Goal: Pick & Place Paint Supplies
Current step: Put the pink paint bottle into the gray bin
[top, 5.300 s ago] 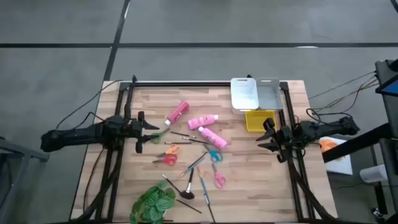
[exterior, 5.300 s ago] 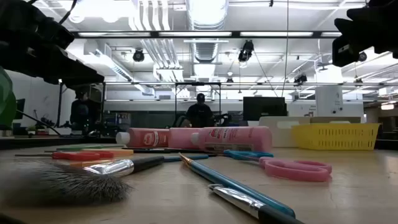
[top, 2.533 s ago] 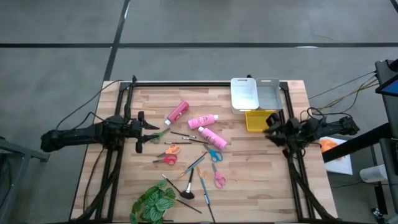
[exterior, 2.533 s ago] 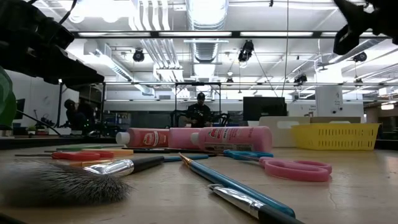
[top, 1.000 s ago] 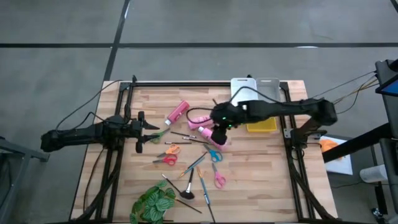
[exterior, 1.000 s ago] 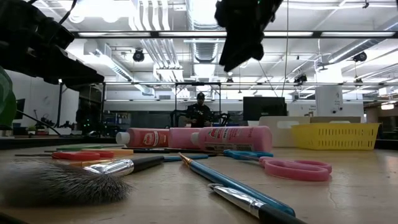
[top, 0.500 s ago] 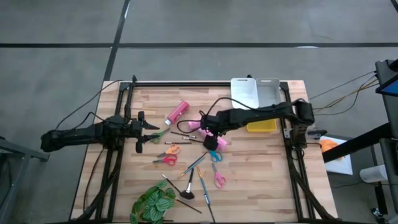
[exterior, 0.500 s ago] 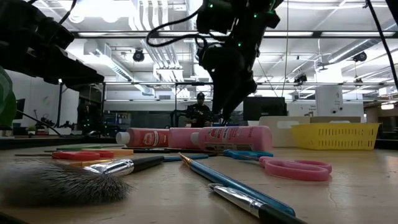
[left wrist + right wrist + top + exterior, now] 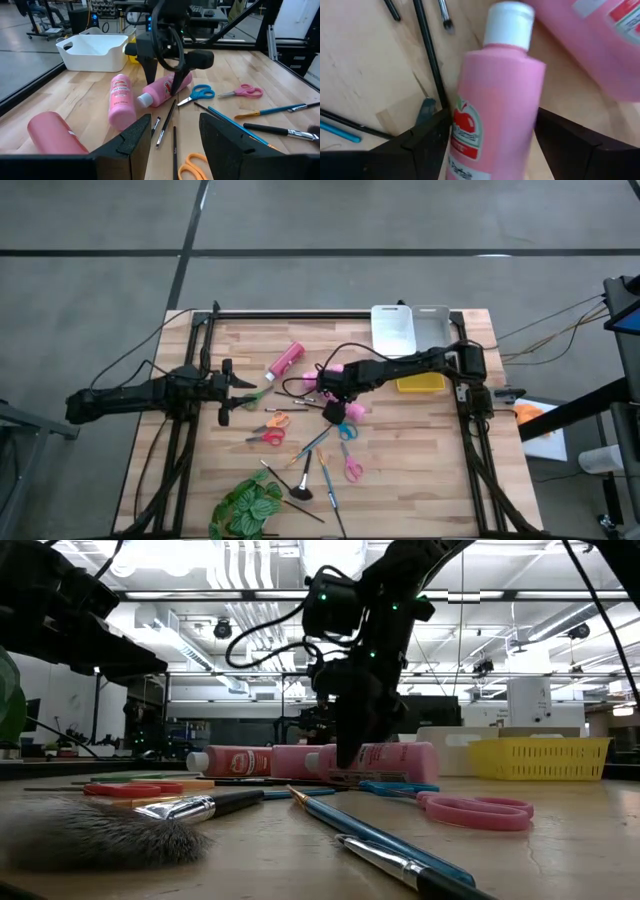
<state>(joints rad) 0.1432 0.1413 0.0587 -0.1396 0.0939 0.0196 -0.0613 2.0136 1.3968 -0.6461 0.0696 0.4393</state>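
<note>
Right jaws (image 9: 492, 140) stand wide, straddling a pink tube (image 9: 492, 107) near table (image 9: 420, 480) centre; left jaws (image 9: 232, 381), at 9 o'clock, gape empty.

High view: overhead, facing straight down, far enough to take in the whole wooden table (image 9: 420, 470) and surrounding floor. Low view: at table-top level, facing across the surface into the room, brush bristles (image 9: 90, 835) nearest the lens. Left wrist view: low over the table, facing across it toward the white bin (image 9: 95, 50). Right wrist view: very close, facing down on one pink tube (image 9: 492, 115). All four views share that tube (image 9: 350, 406) (image 9: 385, 762) (image 9: 167, 90).
</note>
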